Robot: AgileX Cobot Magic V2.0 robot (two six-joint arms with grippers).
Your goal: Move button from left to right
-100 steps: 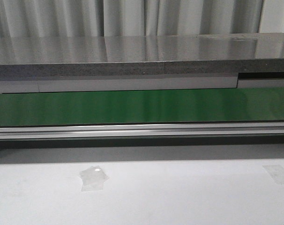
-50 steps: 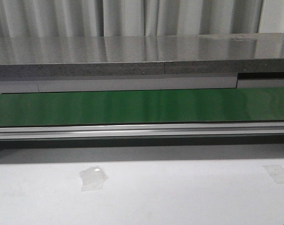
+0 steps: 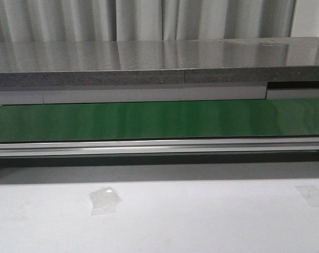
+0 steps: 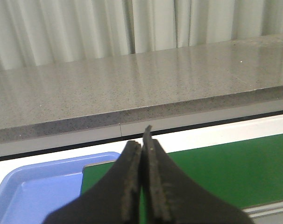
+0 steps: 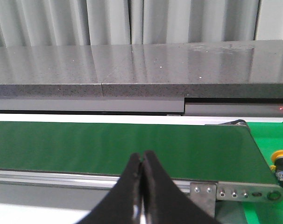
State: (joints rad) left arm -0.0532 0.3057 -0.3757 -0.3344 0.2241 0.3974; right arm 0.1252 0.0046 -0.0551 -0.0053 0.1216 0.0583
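Front view, nearest: white table with two bits of clear tape, one at and another at the right edge. No arms in this view. Past the table, an aluminium rail, then the green conveyor belt, then a grey stone-look counter, then pale curtains at the back.

Left wrist view: left gripper clenched, black pads pressed flat together, nothing between them. Beyond the tips, a blue tray sits beside the end of the green belt.

Right wrist view: right gripper also pressed closed, holding nothing, hovering in front of the belt rail. The belt's end bracket with screws is off to one side. The button sits just past that belt end, on a green surface: yellow cap plus a dark body below, mostly cut off by the frame edge, so probably lying on its side but hard to tell. It is well apart from the right gripper's tips, not touching anything of the arm.
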